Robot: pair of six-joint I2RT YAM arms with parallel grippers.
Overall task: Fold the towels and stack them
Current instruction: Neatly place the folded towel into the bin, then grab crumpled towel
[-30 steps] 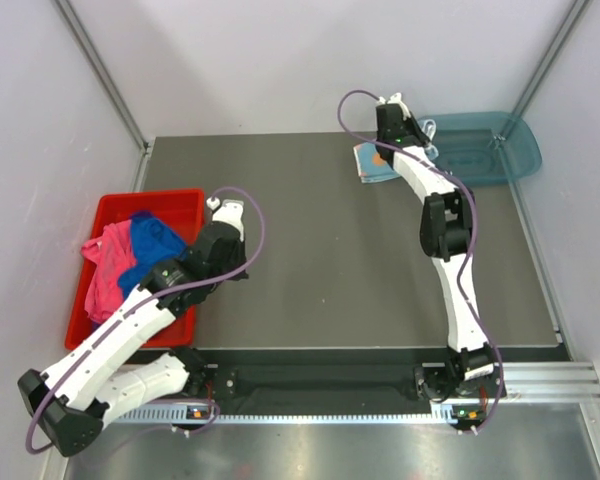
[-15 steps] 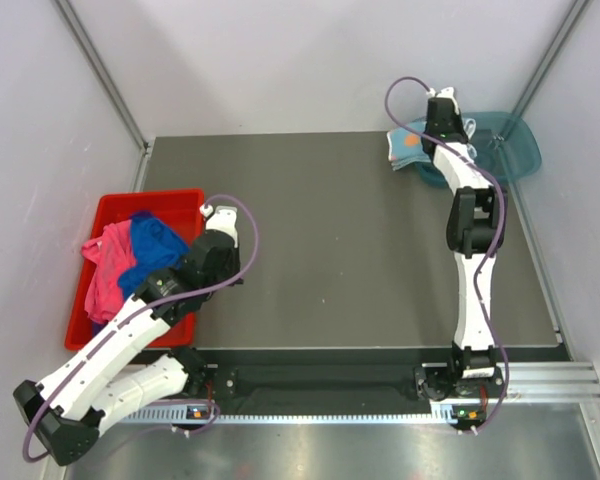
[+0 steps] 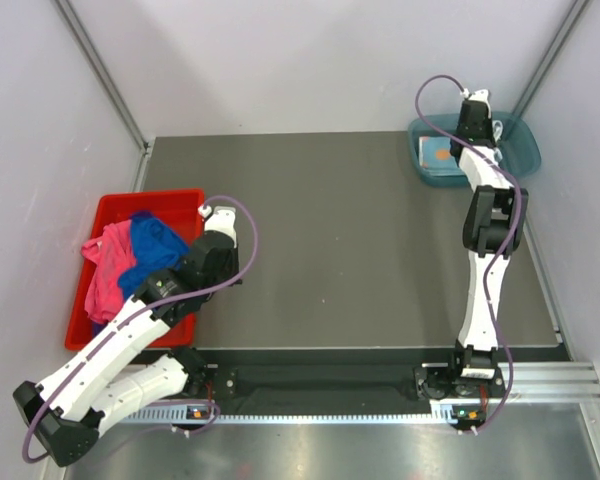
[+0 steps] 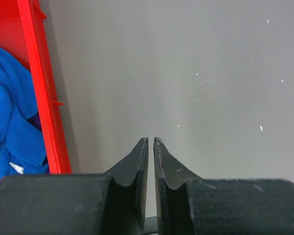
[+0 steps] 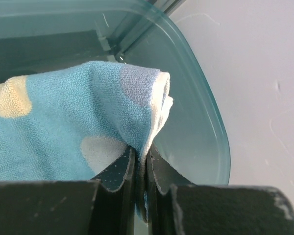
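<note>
Currently, the right arm reaches almost straight to the far right corner of the bench [image 3: 330, 240], wrist tipped down. The right gripper [image 5: 139, 152] pinches a folded edge of the light blue dotted towel [image 5: 78, 122], which spreads to the gripper's left over the teal tray [image 5: 206, 122]. The left arm is bent low. The left gripper [image 4: 151, 141] hangs over bare bench, jaws nearly pressed together on nothing, with the red bin [image 4: 44, 98] and the royal blue towel [image 4: 10, 127] just to its left
</note>
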